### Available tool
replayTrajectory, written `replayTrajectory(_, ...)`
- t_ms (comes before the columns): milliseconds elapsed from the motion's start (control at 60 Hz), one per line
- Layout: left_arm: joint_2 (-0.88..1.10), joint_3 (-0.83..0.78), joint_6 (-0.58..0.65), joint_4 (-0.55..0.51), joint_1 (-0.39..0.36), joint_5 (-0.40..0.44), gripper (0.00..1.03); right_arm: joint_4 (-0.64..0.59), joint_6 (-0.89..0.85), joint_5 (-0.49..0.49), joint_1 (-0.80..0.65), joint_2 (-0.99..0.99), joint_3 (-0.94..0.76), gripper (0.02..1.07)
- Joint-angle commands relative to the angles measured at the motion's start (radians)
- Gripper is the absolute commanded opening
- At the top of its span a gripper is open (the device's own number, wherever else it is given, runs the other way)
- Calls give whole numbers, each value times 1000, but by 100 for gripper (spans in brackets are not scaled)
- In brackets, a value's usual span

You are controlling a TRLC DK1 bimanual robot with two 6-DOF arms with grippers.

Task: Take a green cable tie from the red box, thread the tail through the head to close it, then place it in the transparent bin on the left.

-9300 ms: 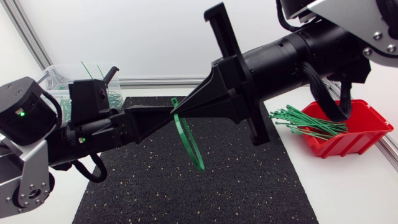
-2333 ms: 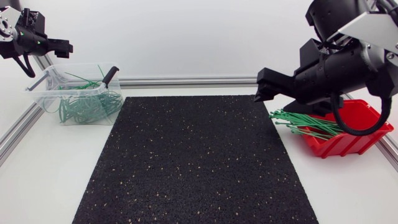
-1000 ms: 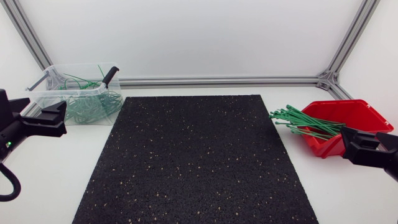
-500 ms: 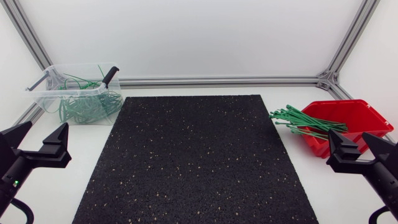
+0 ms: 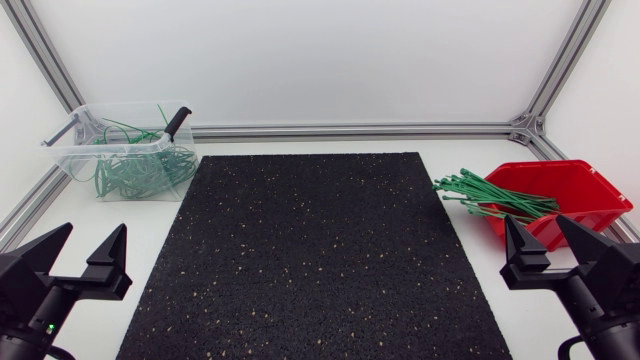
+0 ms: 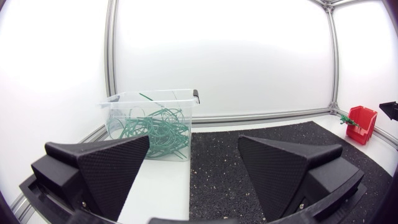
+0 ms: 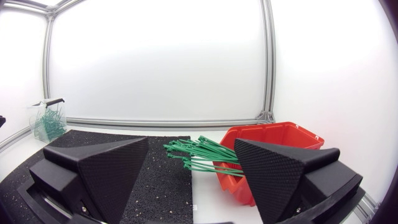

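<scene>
The red box (image 5: 570,200) stands at the right of the table, and a bundle of green cable ties (image 5: 490,198) sticks out of it over the mat's edge. At the back left the transparent bin (image 5: 125,150) holds several closed green ties. My left gripper (image 5: 85,258) rests low at the front left, open and empty. My right gripper (image 5: 548,240) sits at the front right, just in front of the red box, open and empty. In the right wrist view the red box (image 7: 273,155) and the cable ties (image 7: 202,155) lie ahead of the open fingers. The bin (image 6: 152,124) stands ahead of the left gripper (image 6: 193,158).
A black speckled mat (image 5: 315,250) covers the middle of the table. Aluminium frame rails (image 5: 350,130) run along the back and side edges. A black handle sits on the bin's rim.
Both arms have drawn back toward the table's front corners and lower in the view. Their grippers stay open and empty. The ties and boxes have not moved.
</scene>
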Motion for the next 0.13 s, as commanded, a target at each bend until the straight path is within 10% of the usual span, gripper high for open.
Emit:
replayTrajectory(0,-15,-41,-25,-9,-8,1,99,18,-17,-3,7,-6,-24,102)
replayTrajectory(117,-15,-41,-25,-9,-8,1,99,18,-17,-3,7,-6,-24,102)
